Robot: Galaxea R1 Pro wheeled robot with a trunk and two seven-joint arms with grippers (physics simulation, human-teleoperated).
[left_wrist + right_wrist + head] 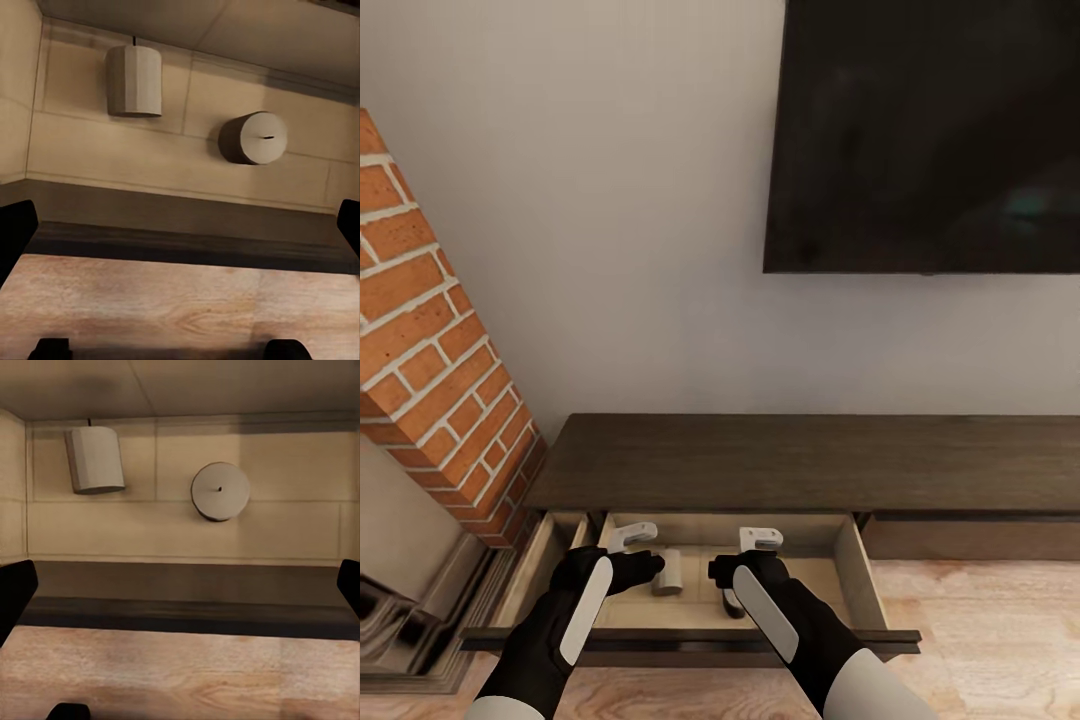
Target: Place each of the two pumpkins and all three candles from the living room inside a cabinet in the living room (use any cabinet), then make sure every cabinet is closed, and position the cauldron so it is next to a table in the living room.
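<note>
**Both arms over open drawer, two candles inside**

Nearest the camera: both forearms, black with pale panels, reaching down over the pulled-out drawer [865, 585] of the cabinet [800, 462]. Left end effector [632, 537] and right end effector [760, 541] each hover above the drawer floor, fingers spread wide, nothing held; the wrist views show dark fingertips far apart at the frame edges with the candles, drawer and floor between.

Two candles lie in the drawer, well apart. One candle [668, 572] lies on its side just beyond and between the two end effectors, closer to the left one; it's a squat grey-beige cylinder, faceted sides [135, 79]. The other candle [255, 138] sits beside the right end effector, mostly hidden under it in the head view; its flat round end with a small dark wick mark faces the wrist cameras [219, 490].

Risks, judged: closing the drawer with fingers inside would jam them against the cabinet edge. The sideways candle could roll when the drawer gets pushed. Drawer front [690, 638] sits close to the arms, so a careless pull-back could snag it.

Pumpkins, cauldron, third candle: can't place.
</note>
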